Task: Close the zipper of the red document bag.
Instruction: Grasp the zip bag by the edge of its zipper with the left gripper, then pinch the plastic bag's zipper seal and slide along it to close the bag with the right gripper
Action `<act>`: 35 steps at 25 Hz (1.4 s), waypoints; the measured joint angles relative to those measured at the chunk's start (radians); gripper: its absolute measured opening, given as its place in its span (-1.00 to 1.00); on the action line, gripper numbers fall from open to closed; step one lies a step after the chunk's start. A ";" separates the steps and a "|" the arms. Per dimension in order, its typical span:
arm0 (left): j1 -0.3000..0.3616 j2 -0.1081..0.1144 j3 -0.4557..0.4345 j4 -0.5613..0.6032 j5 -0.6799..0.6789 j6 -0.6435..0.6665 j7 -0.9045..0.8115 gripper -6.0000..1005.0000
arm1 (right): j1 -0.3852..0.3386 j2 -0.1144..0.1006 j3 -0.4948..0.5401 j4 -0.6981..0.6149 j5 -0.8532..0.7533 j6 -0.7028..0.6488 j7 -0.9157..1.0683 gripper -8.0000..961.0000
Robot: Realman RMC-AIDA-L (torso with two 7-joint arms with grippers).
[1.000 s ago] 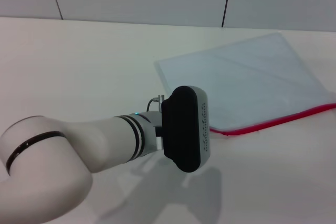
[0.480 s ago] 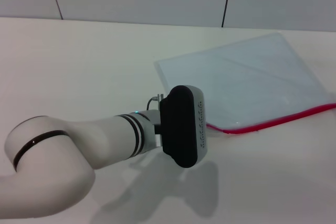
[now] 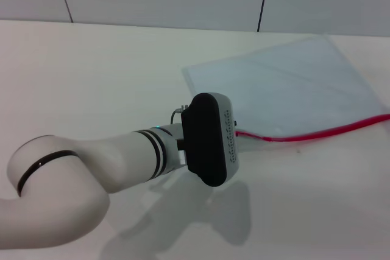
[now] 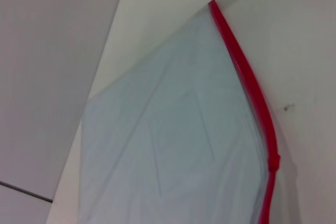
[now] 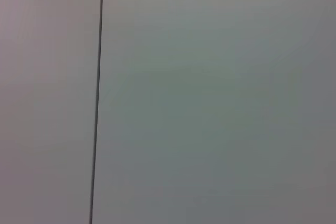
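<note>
The white tabletop (image 3: pixel 91 77) carries the red document bag (image 3: pixel 286 89), a large flat pale translucent pouch lying toward the robot's right and far side, with one corner pointing back at the wall. Its near long edge is trimmed by the zipper (image 3: pixel 317 133), a thin red strip that runs roughly crosswise to the robot, from a point just beside the left arm's wrist out to the right edge of the head view, sagging slightly along its middle. That line is the axis any closing stroke has to follow. The left arm (image 3: pixel 91 172) reaches in from the near left, and its black wrist housing (image 3: pixel 210 140) sits at the zipper's left end, hiding the left gripper itself; whether its fingers are open, closed or already pinching the strip I cannot tell. In the left wrist view the zipper runs lengthwise away from the camera, with a small thickened lump (image 4: pixel 273 161) on the strip that may be the slider, though this is not certain. The right arm shows nowhere in the head view, and its wrist camera sees only a plain panelled wall (image 5: pixel 210 103), so it looks parked away from the work. The left arm is plainly the nearer one, and the bag lies to its right.
</note>
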 joint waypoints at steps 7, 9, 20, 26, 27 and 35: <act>0.034 0.000 -0.001 -0.011 0.007 -0.119 0.007 -0.73 | 0.005 -0.001 -0.077 -0.009 0.000 0.022 -0.005 0.79; 0.059 0.000 -0.001 -0.010 0.013 -0.178 0.017 -0.84 | 0.005 -0.002 -0.092 -0.012 0.000 0.028 -0.012 0.79; 0.144 0.003 0.000 0.013 0.016 -0.319 0.092 -0.88 | 0.002 -0.002 -0.411 -0.254 -0.212 0.021 -0.018 0.58; 0.156 0.005 0.000 0.026 0.016 -0.319 0.093 -0.88 | -0.001 -0.001 -0.440 -0.405 -0.479 0.010 -0.018 0.57; 0.160 0.004 0.000 0.035 0.015 -0.319 0.093 -0.88 | 0.002 0.000 -0.440 -0.419 -0.516 -0.002 -0.018 0.56; 0.182 0.008 0.016 0.084 0.016 -0.318 0.093 -0.88 | 0.057 0.006 -0.477 -0.429 -0.631 -0.153 -0.019 0.54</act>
